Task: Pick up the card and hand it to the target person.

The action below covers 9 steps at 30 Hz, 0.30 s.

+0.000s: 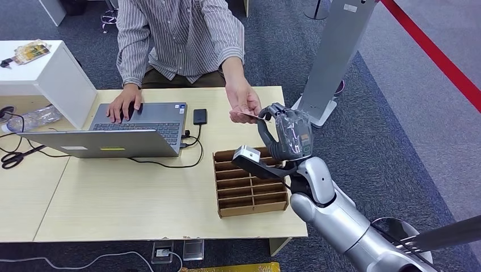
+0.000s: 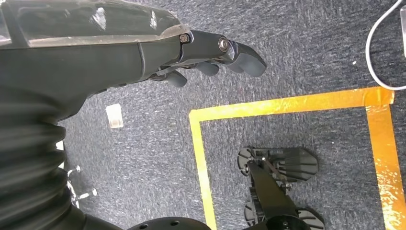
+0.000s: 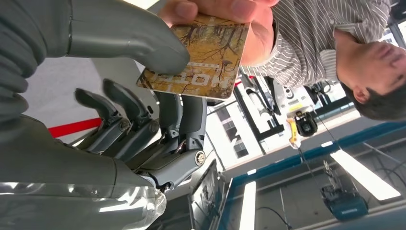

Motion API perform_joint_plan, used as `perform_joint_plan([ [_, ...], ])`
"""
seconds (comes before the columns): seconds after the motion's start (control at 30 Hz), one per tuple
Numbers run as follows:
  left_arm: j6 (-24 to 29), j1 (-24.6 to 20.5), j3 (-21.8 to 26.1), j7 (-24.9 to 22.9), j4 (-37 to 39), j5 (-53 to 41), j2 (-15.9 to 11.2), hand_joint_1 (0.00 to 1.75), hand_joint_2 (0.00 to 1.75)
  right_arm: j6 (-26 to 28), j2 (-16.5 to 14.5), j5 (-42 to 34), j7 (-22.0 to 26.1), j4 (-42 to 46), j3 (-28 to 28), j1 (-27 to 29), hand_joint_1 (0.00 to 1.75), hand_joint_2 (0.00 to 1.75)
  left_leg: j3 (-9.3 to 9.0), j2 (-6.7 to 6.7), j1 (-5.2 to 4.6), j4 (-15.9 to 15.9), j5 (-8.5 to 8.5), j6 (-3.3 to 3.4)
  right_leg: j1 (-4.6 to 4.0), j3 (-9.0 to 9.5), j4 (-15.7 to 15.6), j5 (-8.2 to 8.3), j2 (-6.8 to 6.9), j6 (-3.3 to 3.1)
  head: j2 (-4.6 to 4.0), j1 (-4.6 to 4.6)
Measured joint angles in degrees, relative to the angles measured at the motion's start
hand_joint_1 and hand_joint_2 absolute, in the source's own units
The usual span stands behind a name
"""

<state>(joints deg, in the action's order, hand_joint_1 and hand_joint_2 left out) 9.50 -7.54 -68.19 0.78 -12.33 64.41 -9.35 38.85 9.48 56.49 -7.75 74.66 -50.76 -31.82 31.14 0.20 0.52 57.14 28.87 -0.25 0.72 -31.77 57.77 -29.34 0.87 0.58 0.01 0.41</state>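
Holding the card (image 3: 201, 60) between thumb and fingers, the right hand (image 1: 289, 133) meets the person's hand (image 1: 244, 105) just beyond the cardboard tray (image 1: 249, 184). Loosen only once their pinch feels firm. The left hand (image 2: 210, 55) hangs empty, fingers loosely curled.

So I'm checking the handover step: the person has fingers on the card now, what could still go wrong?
The card is pinched by both the right hand and the person's hand. If the robot holds on while the person pulls, the card may bend or jerk free. If it lets go before their grip is firm, the card could drop onto the table or into the cardboard divider tray.
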Motion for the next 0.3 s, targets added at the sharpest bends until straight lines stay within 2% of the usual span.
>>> perform_joint_plan([
  [0.1,-0.3,0.1,0.0,0.4,0.0,0.0,0.0,0.0,0.0,0.3,-0.4,-0.4,0.3,-1.3,-0.3,0.0,0.0,1.75,0.0,0.0,0.0,0.0,0.0,0.0,0.0,0.0,0.0,0.0,0.0,0.0,0.01,0.01],
  [0.3,-0.1,0.4,0.0,1.4,0.0,0.5,0.0,0.0,0.0,0.4,-0.8,-3.2,1.9,-1.8,-0.3,0.6,0.0,1.75,0.0,0.0,0.0,0.0,0.0,0.0,0.0,-0.01,0.0,0.0,0.0,0.0,-0.01,0.04],
])
